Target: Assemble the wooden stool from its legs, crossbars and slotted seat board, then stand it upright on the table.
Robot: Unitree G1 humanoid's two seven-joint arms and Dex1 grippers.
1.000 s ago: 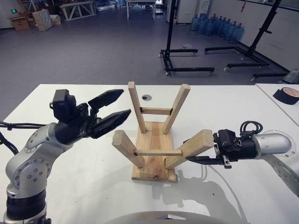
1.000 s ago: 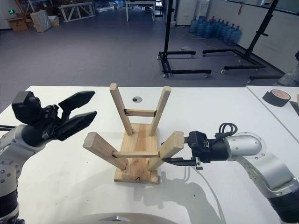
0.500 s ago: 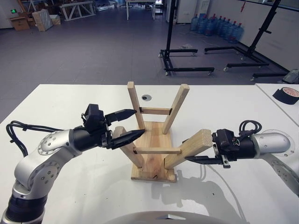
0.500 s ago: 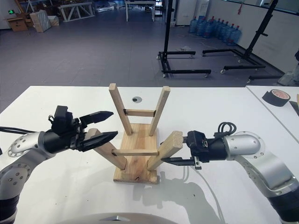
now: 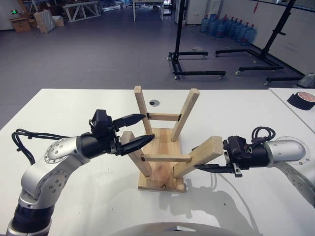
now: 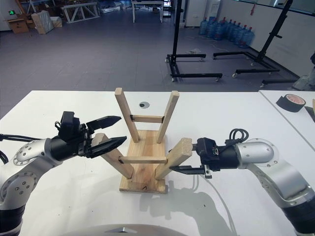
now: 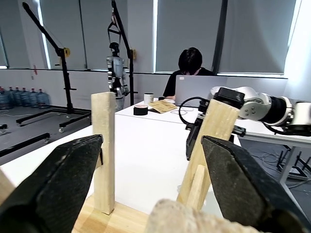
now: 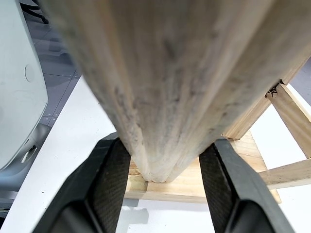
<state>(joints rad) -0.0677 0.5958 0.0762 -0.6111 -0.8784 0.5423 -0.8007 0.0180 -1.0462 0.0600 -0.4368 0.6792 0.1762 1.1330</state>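
The wooden stool stands upside down, its seat board [image 5: 162,172] flat on the white table [image 5: 74,196] and its legs pointing up, joined by a far crossbar [image 5: 165,117] and a near crossbar [image 5: 166,159]. My left gripper [image 5: 146,128] is open, one finger on each side of the top of the near-left leg [image 5: 134,155], without touching it. In the left wrist view that leg's end [image 7: 194,221] lies between the spread fingers [image 7: 53,179]. My right gripper [image 5: 206,158] is shut on the near-right leg [image 5: 199,153]; its pads [image 8: 109,179] press both sides of the leg [image 8: 160,87].
A black tape roll [image 5: 301,100] lies on the neighbouring table at the right. A round grommet [image 5: 154,103] sits in the tabletop behind the stool. Black wheeled stands [image 5: 197,59] are on the floor beyond the far edge. There is free table to the left and front.
My left arm swung in from the left and lowered, bringing its open fingers around the top of the near-left leg. The right gripper and the stool stayed put.
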